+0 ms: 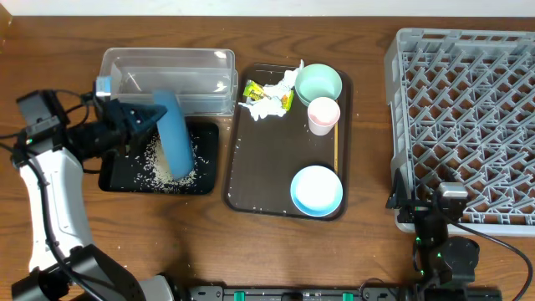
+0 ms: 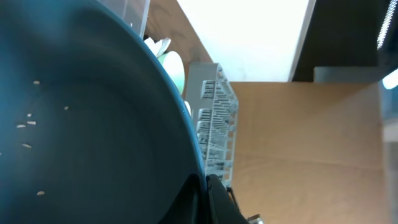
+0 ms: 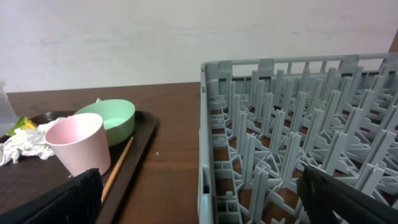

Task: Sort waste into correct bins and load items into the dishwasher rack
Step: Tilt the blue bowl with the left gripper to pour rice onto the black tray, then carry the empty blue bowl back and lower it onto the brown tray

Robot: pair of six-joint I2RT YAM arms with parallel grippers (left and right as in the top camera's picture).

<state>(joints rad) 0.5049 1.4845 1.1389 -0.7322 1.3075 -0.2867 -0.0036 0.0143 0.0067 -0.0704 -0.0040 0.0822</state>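
My left gripper is shut on the rim of the large blue plate, held on edge and tilted over the black tray. White rice grains lie heaped in that tray. In the left wrist view the plate fills the left half of the frame with a few grains stuck to it, and the fingers pinch its rim. The clear tub stands behind the black tray. My right gripper is open and empty at the front left corner of the grey dishwasher rack.
A dark brown serving tray in the middle holds crumpled white paper, a yellow-green wrapper, a mint green bowl, a pink cup, a wooden chopstick and a light blue bowl.
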